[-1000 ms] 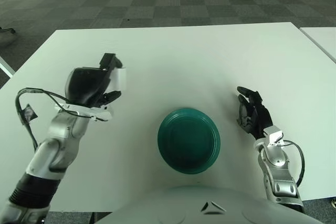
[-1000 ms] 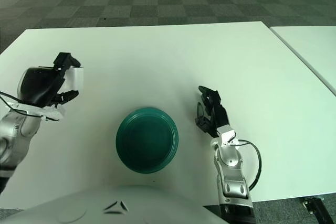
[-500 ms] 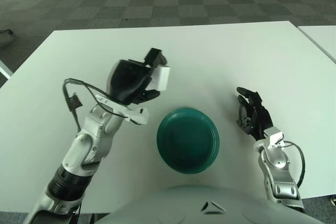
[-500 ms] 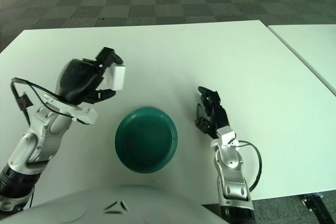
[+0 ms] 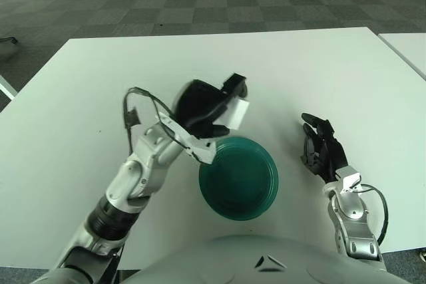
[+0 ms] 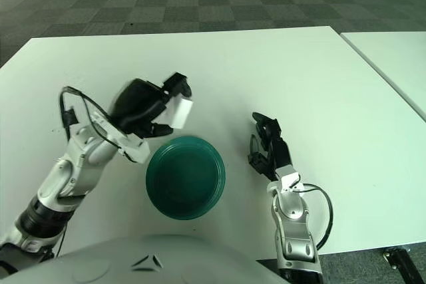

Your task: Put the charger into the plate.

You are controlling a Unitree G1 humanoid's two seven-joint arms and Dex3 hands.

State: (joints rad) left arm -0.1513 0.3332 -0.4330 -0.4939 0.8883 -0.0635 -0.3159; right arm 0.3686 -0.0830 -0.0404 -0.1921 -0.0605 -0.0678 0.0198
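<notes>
Left eye view: left hand [image 5: 212, 108] is hanging above the far-left rim of the green plate [image 5: 238, 177], fingers closing around the white charger [image 5: 237, 112], carrying it clear of the white surface [image 5: 333, 71]. Charger is sitting up in the air beside the rim, not yet over the plate's middle, likely so it can drop inside. Right hand [image 5: 321, 149] is resting on the surface right of the plate, fingers loosely spread, holding nothing

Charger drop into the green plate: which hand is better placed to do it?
Left. The left hand grips the charger at the plate's far-left rim. The right hand rests on the table, right of the plate, holding nothing.
</notes>
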